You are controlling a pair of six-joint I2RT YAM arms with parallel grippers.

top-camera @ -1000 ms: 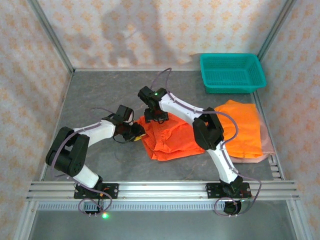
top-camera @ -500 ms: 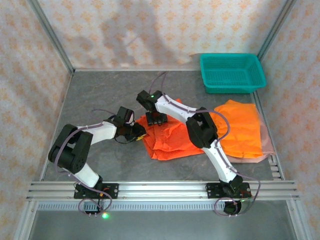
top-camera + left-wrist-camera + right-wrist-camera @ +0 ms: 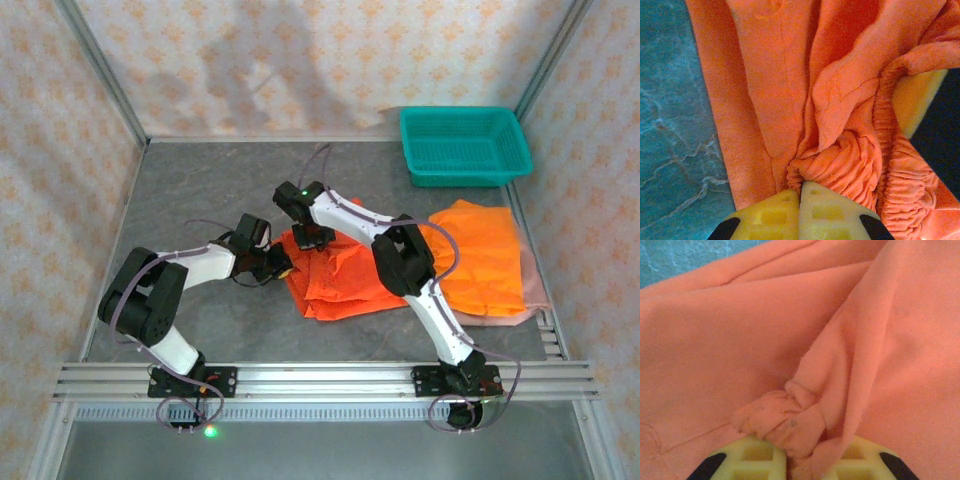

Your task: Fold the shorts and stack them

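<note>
Crumpled bright orange shorts [image 3: 340,275] lie mid-table. My left gripper [image 3: 283,265] is at their left edge. In the left wrist view its yellow fingers [image 3: 770,215] are pressed together, with a gathered fold of the orange shorts [image 3: 790,75] pinched at the tips by the ribbed waistband [image 3: 900,170]. My right gripper [image 3: 315,238] is at the shorts' far-left corner. Its fingers [image 3: 755,457] are closing on a knotted bunch of the orange cloth [image 3: 785,422]. A second pair of orange shorts [image 3: 485,255] lies folded at the right, on top of pink-mauve shorts [image 3: 535,295].
A teal plastic basket [image 3: 463,145] stands at the back right corner. Patterned walls close in the grey table [image 3: 200,190] on three sides. The rail [image 3: 320,380] with the arm bases runs along the near edge.
The left gripper has closed and the right is closing on the crumpled orange shorts. The right gripper first dropped onto the cloth's far-left corner. The left gripper edged right into the cloth's left edge.
</note>
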